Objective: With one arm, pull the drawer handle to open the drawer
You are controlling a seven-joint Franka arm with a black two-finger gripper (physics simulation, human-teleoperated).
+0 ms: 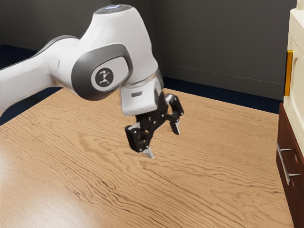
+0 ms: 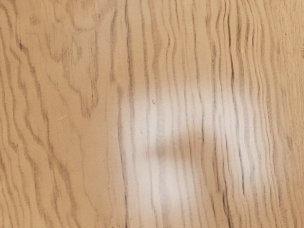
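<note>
Reaching for the handle (image 1: 283, 164) may end against the drawer (image 1: 288, 135) if the gripper (image 1: 162, 142), spread and empty, arrives misaligned.

My gripper (image 1: 163, 140) hangs above the wooden table (image 1: 209, 190), fingers spread apart and pointing down. Toward the exterior view's right — well apart from me — a silver handle (image 1: 283, 164) runs along the dark brown drawer (image 1: 283, 129), below a cream cupboard (image 1: 297, 102) with an upright golden handle (image 1: 288, 73).
</note>
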